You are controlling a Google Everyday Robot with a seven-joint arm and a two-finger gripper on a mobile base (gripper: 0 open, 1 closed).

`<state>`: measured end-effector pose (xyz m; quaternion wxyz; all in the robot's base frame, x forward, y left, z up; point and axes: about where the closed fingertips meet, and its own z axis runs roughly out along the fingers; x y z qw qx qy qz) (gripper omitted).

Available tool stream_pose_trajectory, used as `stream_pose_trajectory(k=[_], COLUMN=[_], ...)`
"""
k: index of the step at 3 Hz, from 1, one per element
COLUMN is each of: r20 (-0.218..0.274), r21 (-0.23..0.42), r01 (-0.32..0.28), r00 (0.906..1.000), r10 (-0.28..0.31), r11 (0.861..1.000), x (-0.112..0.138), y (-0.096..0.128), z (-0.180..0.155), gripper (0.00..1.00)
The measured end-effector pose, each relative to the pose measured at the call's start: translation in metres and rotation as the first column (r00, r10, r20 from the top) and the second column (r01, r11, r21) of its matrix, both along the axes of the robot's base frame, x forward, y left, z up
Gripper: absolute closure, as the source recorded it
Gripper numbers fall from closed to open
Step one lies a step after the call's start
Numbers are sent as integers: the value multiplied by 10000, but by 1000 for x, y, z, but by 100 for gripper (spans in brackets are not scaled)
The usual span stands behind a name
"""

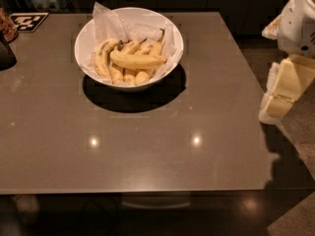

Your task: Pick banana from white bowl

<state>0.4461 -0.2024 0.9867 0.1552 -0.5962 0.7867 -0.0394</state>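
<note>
We see one white bowl standing on the far half of a grey-brown table, a little left of its middle and casting a dark shadow on the top in front of it. The bowl is lined with one sheet of crumpled white paper, which rises above the rim at the back left. Inside lies a heap of bananas; we count about eight, though they overlap and the number is not sure. The banana is the biggest of them and lies on top of the heap, stretched across the bowl from left to right with a slight curve, its whole length showing. Two thinner ones curve along the left side, three short ends poke out below it, and one at the back right bears a dark stem. One gripper hangs at the right edge of view, off the table's right side and well apart from the bowl, under the white arm; it is fully open, and it holds nothing we can see. Two bright spots of light shine on the near half of the table. One black-and-white marker lies at the far left corner, and one dark object sits at the left edge.
</note>
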Motion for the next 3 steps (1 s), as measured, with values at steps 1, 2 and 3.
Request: stream_pose_trajectory(k=[1, 2, 3], r20=[-110, -193, 156], r21=[-241, -381, -210], r01=[76, -276, -493], r00=[9999, 9995, 9986], r10=[-79, 269, 496], r11=[9997, 9989, 9986], x=[26, 63, 75], y=[26, 62, 77], z=[13, 20, 26], gripper=[0, 0, 0])
